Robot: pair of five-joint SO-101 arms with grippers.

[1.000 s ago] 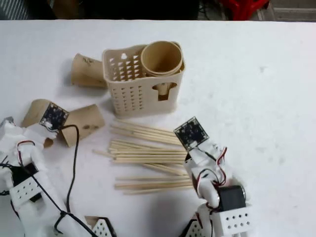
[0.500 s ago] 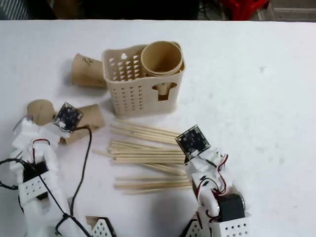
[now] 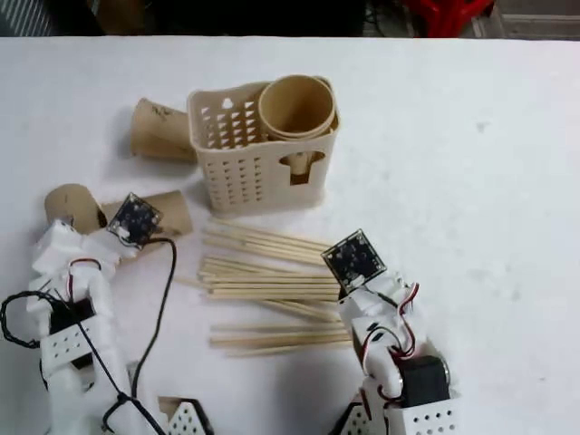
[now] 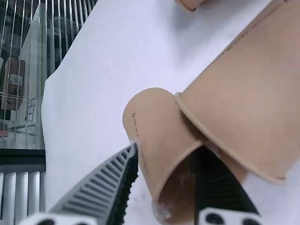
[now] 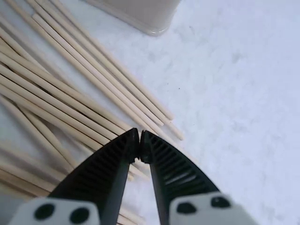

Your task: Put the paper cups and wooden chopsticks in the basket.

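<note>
The cream slotted basket [image 3: 258,168] stands upright at mid-table with a stack of nested paper cups [image 3: 297,107] inside it. Another cup [image 3: 159,131] lies on its side left of the basket. Two more lie at the left, a small crushed-looking cup [image 3: 71,204] [image 4: 152,136] and a larger one [image 3: 170,213] [image 4: 243,103] touching it. My left gripper [image 4: 167,154] is open and straddles the small cup's wall, one finger inside its mouth and one outside. Wooden chopsticks [image 3: 272,285] [image 5: 70,98] lie scattered in front of the basket. My right gripper [image 5: 140,136] is shut just above their right ends.
The white table [image 3: 471,181] has open room to the right of the basket and the chopsticks. The basket's lower corner [image 5: 140,11] sits close beyond the chopsticks in the right wrist view. A black cable [image 3: 163,290] loops beside the left arm.
My left arm has shifted a little to the right over the two left cups. My right arm drew back slightly, then held still.
</note>
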